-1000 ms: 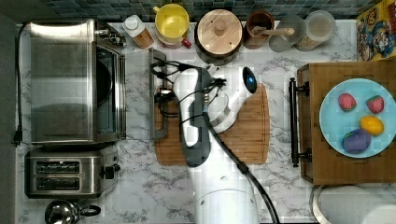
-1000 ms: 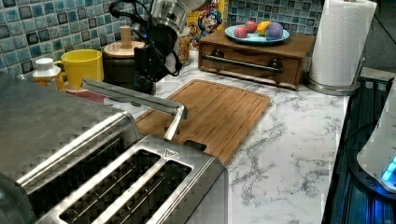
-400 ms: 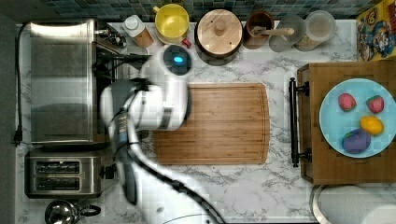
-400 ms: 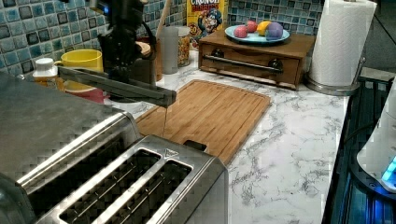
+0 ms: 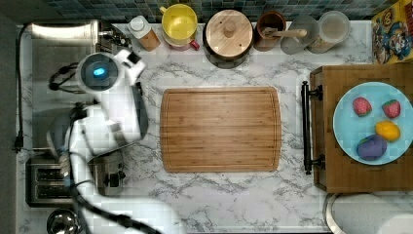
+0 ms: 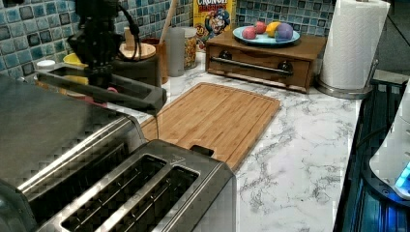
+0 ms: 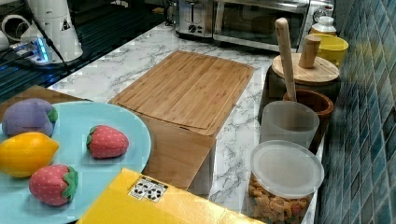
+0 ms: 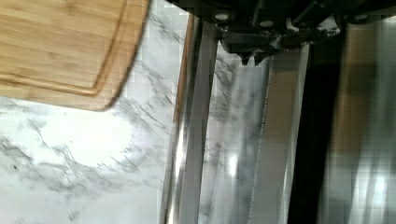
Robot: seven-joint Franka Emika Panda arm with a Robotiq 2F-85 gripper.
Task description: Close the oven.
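Note:
The oven is a steel box at the top view's left, with my arm across its front. In the left view its glass door hangs partly raised above the counter, and its bar handle faces the cutting board. My gripper has moved up with the door. In the wrist view the gripper has its tips together, shut, over the glass just inside the handle. The right view shows the oven far off, its front looking upright.
A two-slot toaster stands beside the oven. A wooden cutting board lies mid-counter. A yellow mug, a lidded wooden pot and jars line the back wall. A wooden box carries a fruit plate.
My arm has swung from over the cutting board toward the oven. The door has lifted further, its handle nearer the oven.

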